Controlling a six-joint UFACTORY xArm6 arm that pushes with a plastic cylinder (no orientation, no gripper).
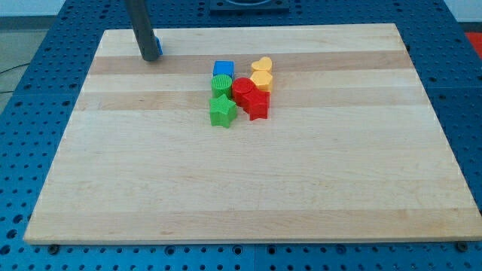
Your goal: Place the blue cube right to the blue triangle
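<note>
Working over a pale wooden board (248,181) laid on a blue perforated table (45,53); a dark fixture sits at the view's top edge.

Count: one blue cube (224,68), two green blocks, two red, two yellow, plus a sliver of blue beside our rod.
- green cylinder (221,84) just below the blue cube, touching it
- green star (222,111) below that
- red cylinder (243,90) and a second red block (257,105), shape unclear, packed together
- two yellow blocks (261,74) stacked close at the cluster's upper right, shapes unclear

Our arm carries no claw, so there is nothing to spread or pinch: only the dark rod. Our tip (150,59) rests at the board's upper left, well apart from the cluster. A small blue piece (159,48), mostly hidden behind the rod, touches it; we cannot tell its shape.
</note>
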